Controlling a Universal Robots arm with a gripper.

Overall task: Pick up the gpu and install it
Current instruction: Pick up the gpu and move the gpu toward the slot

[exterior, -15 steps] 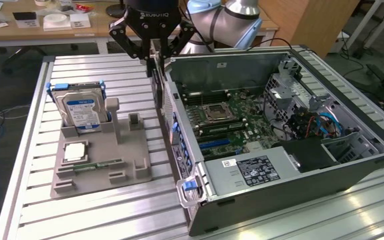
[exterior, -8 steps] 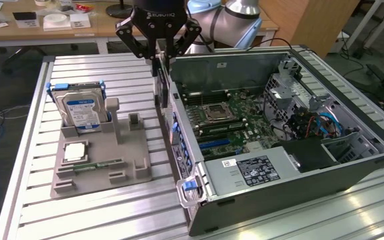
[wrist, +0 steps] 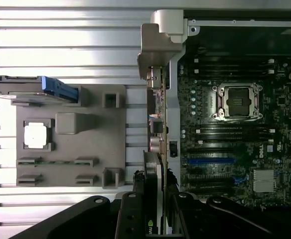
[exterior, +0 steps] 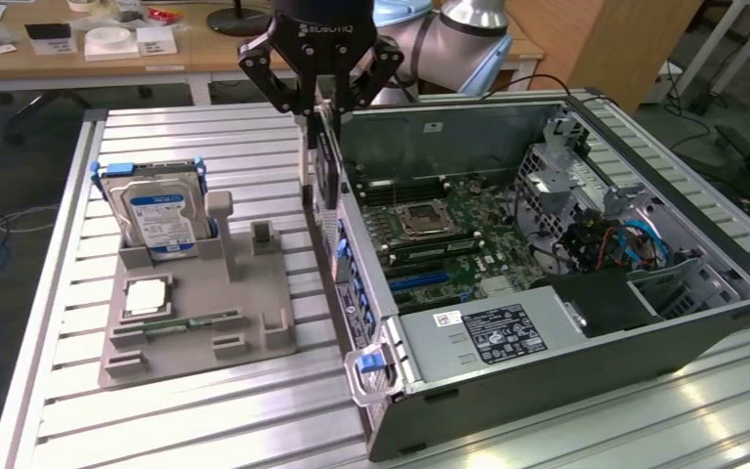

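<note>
Open computer case [exterior: 609, 362] lies on its side, motherboard exposed. Over the case's rear wall, on the side facing the grey parts holder [exterior: 206, 313], the gripper [exterior: 327, 103] pinches the gpu [exterior: 328, 166], which hangs upright and edge-on. This looks like the carrying step. Seating it likely demands aligning the card with the blue slot [exterior: 421, 281] inside the case.

White ROBOTIQ lettering crosses the tool's [exterior: 324, 107] black body. DELL is printed on the motherboard [wrist: 235, 134]. The label [exterior: 506, 332] on the power supply [exterior: 434, 350], five o'clock from the tool in the exterior view, is unreadable.
</note>
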